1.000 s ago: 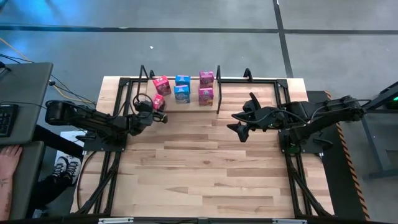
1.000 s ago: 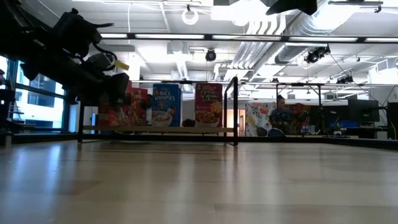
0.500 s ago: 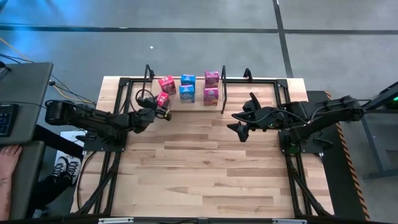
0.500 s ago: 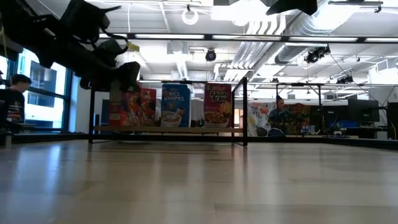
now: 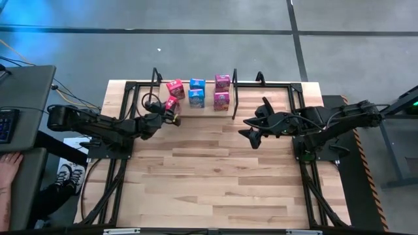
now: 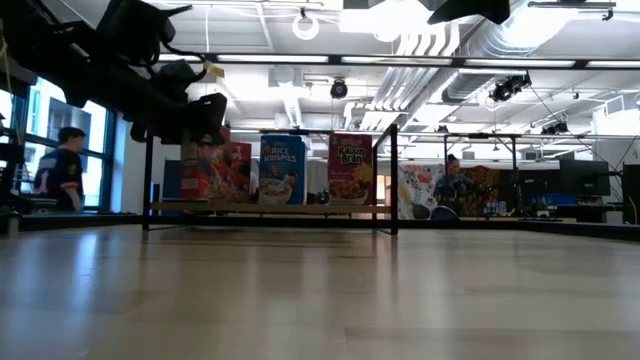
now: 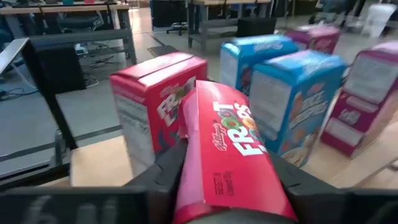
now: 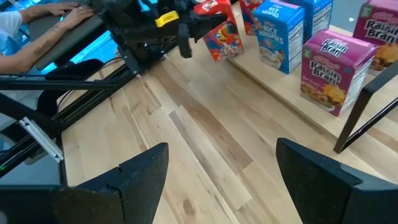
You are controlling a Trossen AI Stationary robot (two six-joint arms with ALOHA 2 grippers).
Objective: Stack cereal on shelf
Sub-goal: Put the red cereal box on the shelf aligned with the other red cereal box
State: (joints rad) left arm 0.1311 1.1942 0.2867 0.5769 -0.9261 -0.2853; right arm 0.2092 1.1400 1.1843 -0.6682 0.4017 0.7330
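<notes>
The shelf (image 5: 208, 108), a light board in a black frame, stands at the table's far edge. On it stand a red box (image 5: 174, 87), two blue boxes (image 5: 196, 97) and two magenta boxes (image 5: 221, 99), each on its bottom end. My left gripper (image 5: 163, 111) is shut on another red cereal box (image 5: 171, 103) at the shelf's left end, just in front of the standing red box (image 7: 155, 99). My right gripper (image 5: 253, 128) is open and empty over the table, right of the shelf; its fingers stand wide apart in the right wrist view (image 8: 217, 180). My left gripper pinches the red box between its two fingers (image 7: 163, 177), on two opposite sides near its near end (image 7: 205, 199). The fingers come about level from the table's left, slanting toward the far edge. The box is tilted, its top panel (image 7: 236, 137) up, its free end toward the shelf. I cannot tell whether it touches the shelf.
The shelf's black upright rails (image 5: 155, 78) (image 5: 234, 88) stand at its two ends. Black frame bars run along the table's left and right edges (image 5: 307, 183). Bare planks (image 5: 209, 176) lie in front of the shelf. A person's hand (image 5: 8, 166) shows at a desk, left.
My left gripper has gone toward the table's far right with the red box and risen a little. The shelf with its boxes has slid a short way toward the table's right edge. In the last half second nothing on the table has moved.
</notes>
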